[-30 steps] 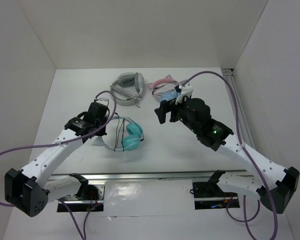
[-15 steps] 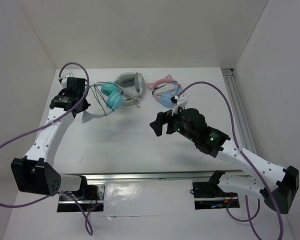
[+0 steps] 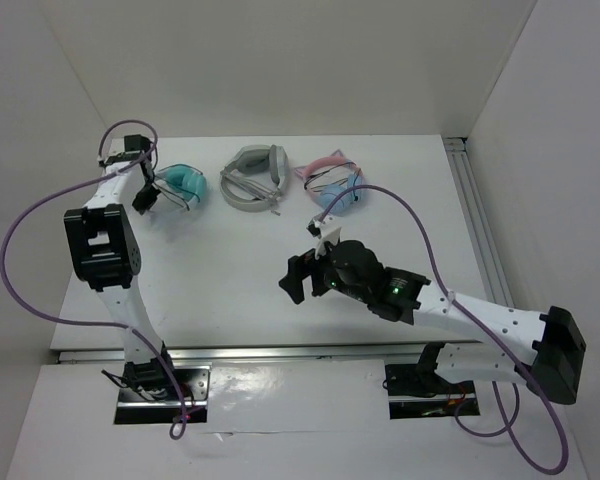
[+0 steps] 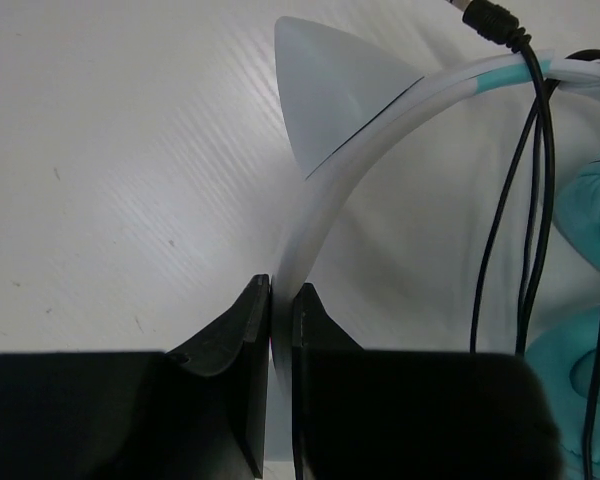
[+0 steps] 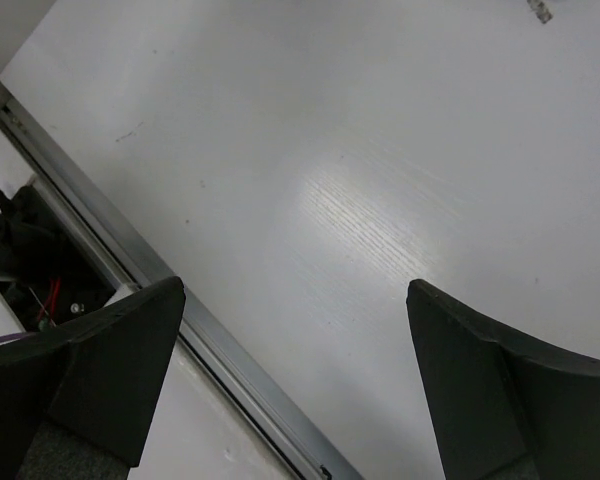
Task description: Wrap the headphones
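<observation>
Headphones point(image 3: 183, 184) at the far-left corner of the table point(image 3: 230, 260).
The left gripper point(image 4: 280, 292) clamps its 2 fingers on the pale headband point(image 4: 325, 200), beside the black cable point(image 4: 500, 230); the right gripper point(image 5: 295, 340), fingers spread wide, hangs toward the near edge.

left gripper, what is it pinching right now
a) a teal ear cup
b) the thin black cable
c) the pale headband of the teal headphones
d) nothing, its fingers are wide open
C: in the left wrist view the left gripper is shut on the pale headband of the headphones, just below the cat ear. The black cable runs clear of the fingers, off to the side.
</observation>
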Controlling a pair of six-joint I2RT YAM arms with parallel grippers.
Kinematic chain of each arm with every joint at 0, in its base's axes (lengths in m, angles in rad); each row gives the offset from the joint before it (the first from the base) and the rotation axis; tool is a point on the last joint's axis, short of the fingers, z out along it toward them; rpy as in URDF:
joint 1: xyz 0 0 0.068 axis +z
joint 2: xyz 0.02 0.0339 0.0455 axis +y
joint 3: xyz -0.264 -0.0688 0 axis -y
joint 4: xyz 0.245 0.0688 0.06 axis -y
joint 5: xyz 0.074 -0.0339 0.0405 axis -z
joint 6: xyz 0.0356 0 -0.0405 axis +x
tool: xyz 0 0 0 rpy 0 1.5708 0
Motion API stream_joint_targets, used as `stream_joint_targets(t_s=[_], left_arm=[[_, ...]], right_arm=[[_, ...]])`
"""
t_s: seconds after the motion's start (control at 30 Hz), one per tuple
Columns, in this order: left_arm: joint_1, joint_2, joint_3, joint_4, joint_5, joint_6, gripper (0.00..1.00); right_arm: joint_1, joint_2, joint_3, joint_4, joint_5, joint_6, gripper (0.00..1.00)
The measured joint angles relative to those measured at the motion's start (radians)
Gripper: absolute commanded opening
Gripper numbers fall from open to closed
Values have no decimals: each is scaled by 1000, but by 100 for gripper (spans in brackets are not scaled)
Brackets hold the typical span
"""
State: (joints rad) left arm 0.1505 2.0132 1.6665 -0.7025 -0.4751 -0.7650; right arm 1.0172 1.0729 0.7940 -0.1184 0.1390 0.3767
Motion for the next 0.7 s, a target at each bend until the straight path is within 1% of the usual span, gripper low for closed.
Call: stream_joint_targets(t_s=[0.17, 0.33, 0.37, 0.43, 0.47, 0.57, 0.6, 0.63, 0.67, 0.7], left_arm=[[69, 66, 18, 41, 0, 2, 0], [68, 174, 95, 102, 33, -2, 0], [66, 200, 119, 113, 47, -3, 1], [64, 255, 179, 127, 74, -3, 8], [63, 276, 201, 134, 84, -4, 18], [62, 307, 235, 145, 106, -13, 34], [62, 308, 237, 142, 109, -22, 61], [62, 308, 237, 136, 111, -19, 78], [62, 308, 237, 129, 113, -22, 94], [62, 308, 238, 130, 111, -24, 100]], right_arm=[[11, 51, -19, 18, 15, -10, 99], [27, 92, -20, 53, 14, -8, 99], [32, 101, -20, 62, 13, -7, 99], [39, 116, -20, 76, 13, -3, 99], [41, 124, -20, 82, 14, -3, 99], [49, 163, -20, 105, 22, 2, 99], [52, 177, -20, 111, 24, 4, 99], [55, 189, -20, 114, 27, 6, 99], [60, 200, -20, 114, 28, 9, 99], [65, 208, -20, 116, 31, 11, 99]])
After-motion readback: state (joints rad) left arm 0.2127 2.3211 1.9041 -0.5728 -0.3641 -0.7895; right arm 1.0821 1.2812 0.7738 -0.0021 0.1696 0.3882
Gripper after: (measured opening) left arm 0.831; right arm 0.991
